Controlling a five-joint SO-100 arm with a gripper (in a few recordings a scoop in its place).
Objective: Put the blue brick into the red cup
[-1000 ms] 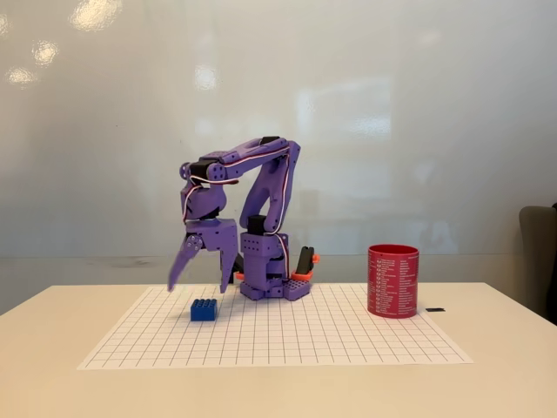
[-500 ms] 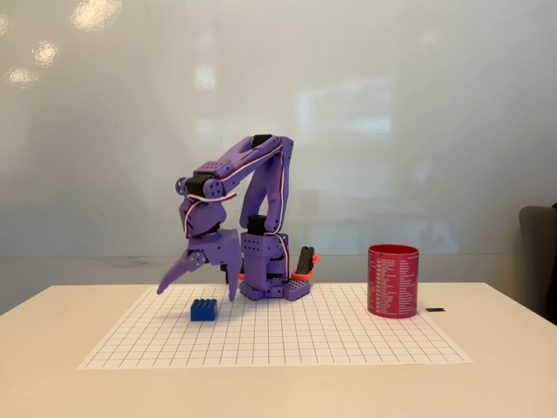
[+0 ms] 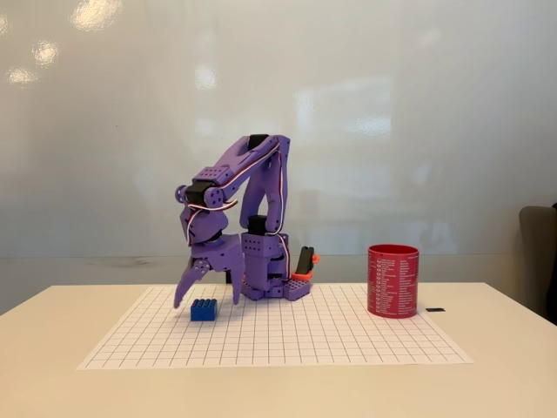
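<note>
Presently, by label:
Gripper (image 3: 207, 303): fingers spread wide, pointing down astride the blue brick (image 3: 204, 309); contact seems absent, though the fixed view is too distant to be sure.
Blue brick: resting on the grid mat (image 3: 348, 340).
Red cup (image 3: 392, 280): upright, well apart to the right.

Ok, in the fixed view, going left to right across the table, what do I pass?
Blue brick with the open tool straddling it from above → arm base → red cup → small black item at the grid mat's right edge.
</note>
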